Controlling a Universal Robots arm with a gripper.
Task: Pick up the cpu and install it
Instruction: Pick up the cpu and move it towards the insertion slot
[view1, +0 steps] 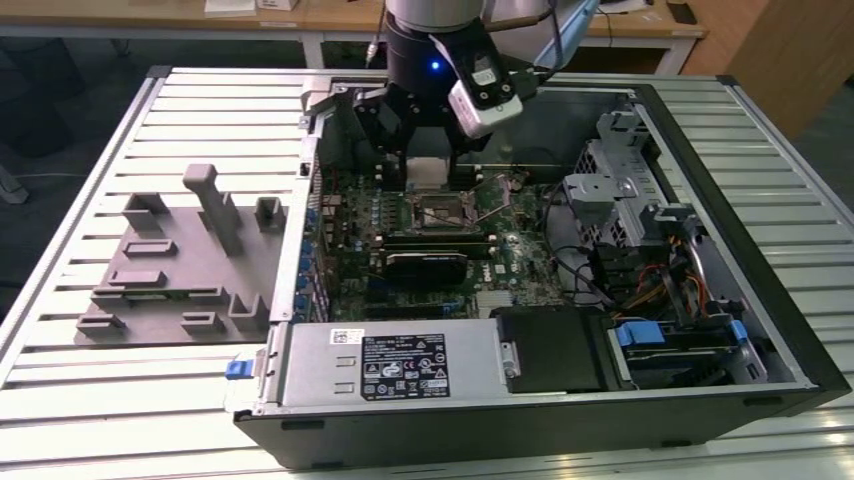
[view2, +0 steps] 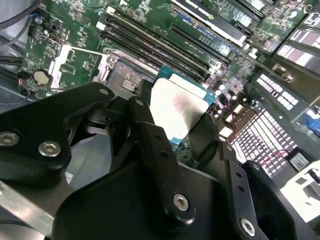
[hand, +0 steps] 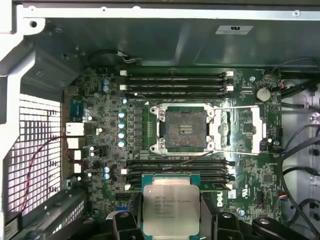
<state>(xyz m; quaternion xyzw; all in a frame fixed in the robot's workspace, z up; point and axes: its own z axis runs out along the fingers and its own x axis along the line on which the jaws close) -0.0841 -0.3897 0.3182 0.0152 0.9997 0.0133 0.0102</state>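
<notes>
The cpu (hand: 166, 205), a flat square chip with a silvery top plate and a thin blue-green rim, hangs level above the green motherboard (hand: 100, 150). My gripper (hand: 167, 222) is shut on it, with a black finger on each of two opposite edges. In the second wrist view the cpu (view2: 177, 107) sits between the black fingers (view2: 150, 135). The open socket (hand: 182, 129) lies a short way ahead of the chip, its metal load plate (hand: 240, 130) swung aside. In the exterior view my gripper (view1: 424, 175) hovers with the cpu (view1: 424, 170) just behind the socket (view1: 445, 212).
The computer case (view1: 747, 230) stands open on a slatted metal table (view1: 120, 400). A grey plastic fixture tray (view1: 174, 260) lies at the exterior view's left. Memory slots (hand: 175, 80) flank the socket. A black block (view1: 427, 265), the power supply (view1: 387, 365) and drive cables (view1: 641, 280) surround the board.
</notes>
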